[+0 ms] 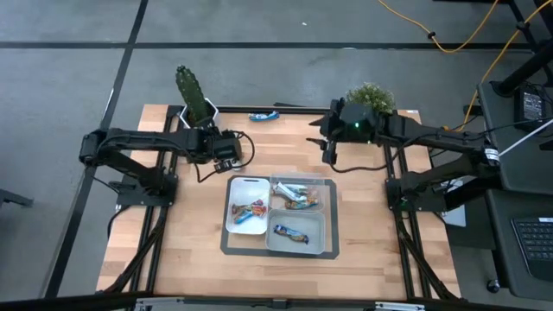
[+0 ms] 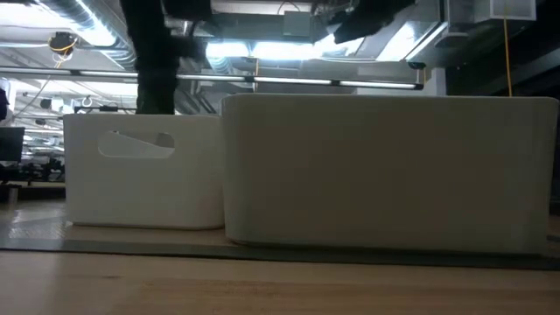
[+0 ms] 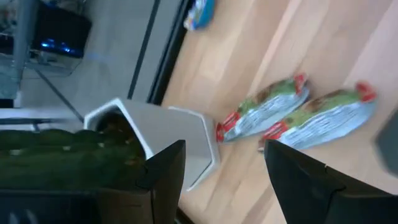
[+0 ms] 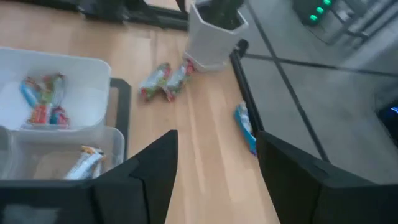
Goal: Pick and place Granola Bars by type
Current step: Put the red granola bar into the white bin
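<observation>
Most bars already lay sorted in my tray; three waited on the counter. Both pincers, left and right, hung apart, empty.

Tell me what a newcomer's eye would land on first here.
Mid-table, three bins hold sorted snack bars. The cactus in its white pot stands at the far edge, two green-and-red bars lying beside it and a blue bar alone farther along. Both the left gripper and right gripper hang open, empty.
</observation>
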Controlling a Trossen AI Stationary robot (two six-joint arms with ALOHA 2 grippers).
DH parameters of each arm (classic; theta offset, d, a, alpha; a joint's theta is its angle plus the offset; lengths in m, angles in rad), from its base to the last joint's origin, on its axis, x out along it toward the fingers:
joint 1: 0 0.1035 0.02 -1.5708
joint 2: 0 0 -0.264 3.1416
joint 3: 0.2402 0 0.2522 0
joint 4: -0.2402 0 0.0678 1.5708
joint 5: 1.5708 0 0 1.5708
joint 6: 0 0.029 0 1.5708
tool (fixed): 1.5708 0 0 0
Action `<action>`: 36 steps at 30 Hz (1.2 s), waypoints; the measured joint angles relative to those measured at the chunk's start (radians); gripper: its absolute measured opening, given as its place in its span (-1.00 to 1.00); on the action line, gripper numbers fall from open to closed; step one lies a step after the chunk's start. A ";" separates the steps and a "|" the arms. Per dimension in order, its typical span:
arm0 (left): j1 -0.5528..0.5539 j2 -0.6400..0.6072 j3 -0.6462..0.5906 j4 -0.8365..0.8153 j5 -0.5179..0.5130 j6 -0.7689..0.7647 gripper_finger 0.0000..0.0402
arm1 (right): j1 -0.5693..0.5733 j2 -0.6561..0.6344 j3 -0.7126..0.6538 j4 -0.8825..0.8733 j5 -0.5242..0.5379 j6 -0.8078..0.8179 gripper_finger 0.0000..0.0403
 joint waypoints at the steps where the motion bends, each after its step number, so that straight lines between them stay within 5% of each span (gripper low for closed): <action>1: 0.009 0.000 -0.028 0.017 -0.001 0.015 0.06 | -0.019 0.000 -0.001 0.008 -0.035 -0.015 0.08; 8: 0.088 0.000 -0.172 0.131 0.120 0.041 0.06 | -0.122 0.003 -0.001 0.029 -0.091 -0.040 0.08; 12: 0.131 0.000 -0.218 0.215 0.162 0.176 0.06 | -0.164 0.003 -0.002 0.037 -0.091 -0.033 0.08; 18: 0.210 0.007 -0.227 0.364 0.384 0.347 0.20 | -0.211 0.007 -0.002 0.103 -0.091 0.024 0.08; 28: 0.328 0.047 -0.227 0.386 0.445 0.525 0.55 | -0.236 0.024 -0.002 0.140 -0.090 0.070 0.08; 36: 0.356 0.169 -0.227 0.388 0.476 0.590 0.61 | -0.236 0.024 -0.002 0.137 -0.090 0.071 0.08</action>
